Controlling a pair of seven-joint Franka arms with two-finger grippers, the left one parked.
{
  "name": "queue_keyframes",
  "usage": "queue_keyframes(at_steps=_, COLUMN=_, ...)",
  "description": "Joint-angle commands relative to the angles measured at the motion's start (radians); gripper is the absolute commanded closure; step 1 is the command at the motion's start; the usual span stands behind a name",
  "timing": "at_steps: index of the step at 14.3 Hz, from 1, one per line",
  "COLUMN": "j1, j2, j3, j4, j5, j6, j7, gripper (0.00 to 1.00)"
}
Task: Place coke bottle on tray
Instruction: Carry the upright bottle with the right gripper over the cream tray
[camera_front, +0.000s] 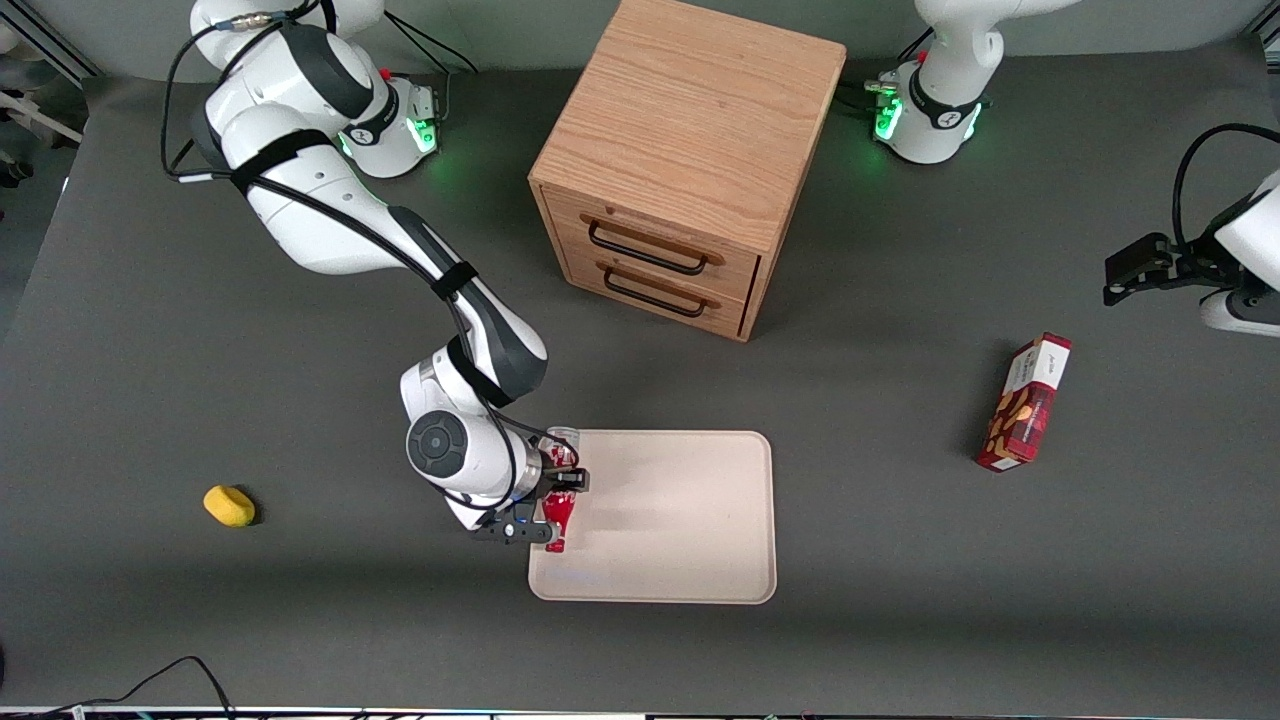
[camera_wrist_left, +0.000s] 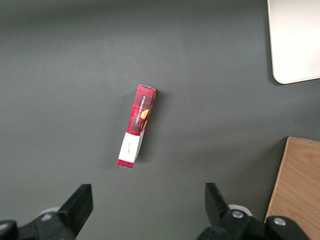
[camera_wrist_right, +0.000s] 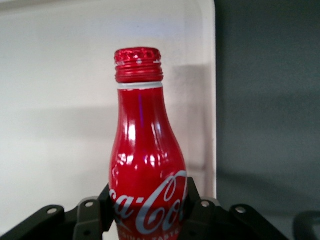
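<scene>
My right gripper (camera_front: 560, 505) is shut on the coke bottle (camera_front: 560, 516), a slim red bottle with white script. It holds the bottle lying level over the edge of the beige tray (camera_front: 680, 520) that faces the working arm, neck pointing toward the front camera. In the right wrist view the bottle (camera_wrist_right: 145, 150) sits between the black fingers (camera_wrist_right: 192, 200) of the gripper (camera_wrist_right: 148, 207), with the tray (camera_wrist_right: 55, 100) under it. I cannot tell whether the bottle touches the tray.
A wooden two-drawer cabinet (camera_front: 680, 170) stands farther from the front camera than the tray. A red snack box (camera_front: 1025, 402) lies toward the parked arm's end; it also shows in the left wrist view (camera_wrist_left: 137, 126). A yellow lemon (camera_front: 229, 505) lies toward the working arm's end.
</scene>
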Motion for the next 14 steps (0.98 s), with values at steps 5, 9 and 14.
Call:
queue_keyframes(at_steps=5, j1=0.026, j2=0.034, j3=-0.001, j4=0.042, j5=-0.011, j6=0.012, j7=0.008, gripper=0.01)
queue_keyframes(at_steps=9, j1=0.049, j2=0.034, j3=-0.019, j4=0.042, j5=-0.017, j6=0.012, j7=0.017, gripper=0.0)
queue_keyframes(at_steps=14, j1=0.049, j2=0.032, j3=-0.019, j4=0.039, j5=-0.029, j6=0.011, j7=0.017, gripper=0.0)
